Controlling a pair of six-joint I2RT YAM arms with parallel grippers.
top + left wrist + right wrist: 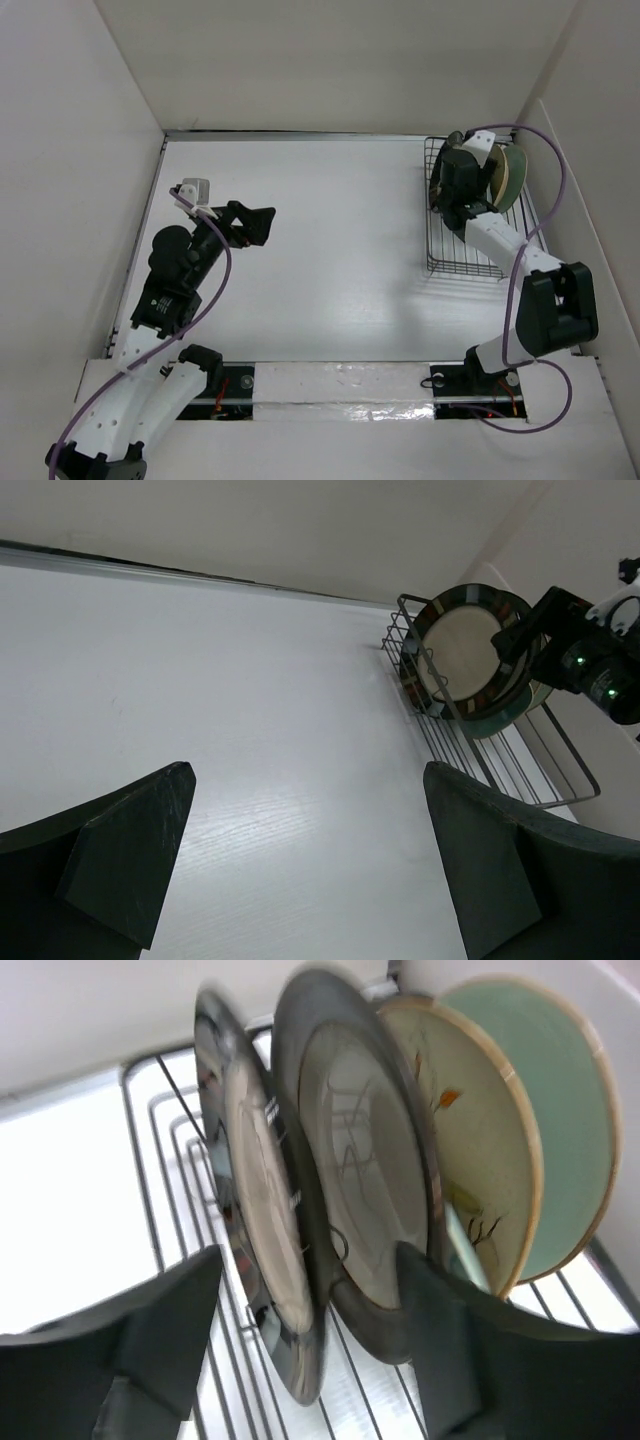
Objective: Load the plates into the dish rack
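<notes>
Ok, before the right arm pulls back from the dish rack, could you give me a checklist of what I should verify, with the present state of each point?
1. Right gripper open: ok, the jaws stand apart with the striped-rim plate between them.
2. Its fingers free of the plate rims: cannot tell, the right wrist view is blurred.
3. Striped-rim plate on edge in the dish rack: ok.
4. Brown-rimmed plate, floral plate and pale-green round plate on edge beside it: ok.
5. Left gripper open, holding nothing, over the table away from the rack: ok.
</notes>
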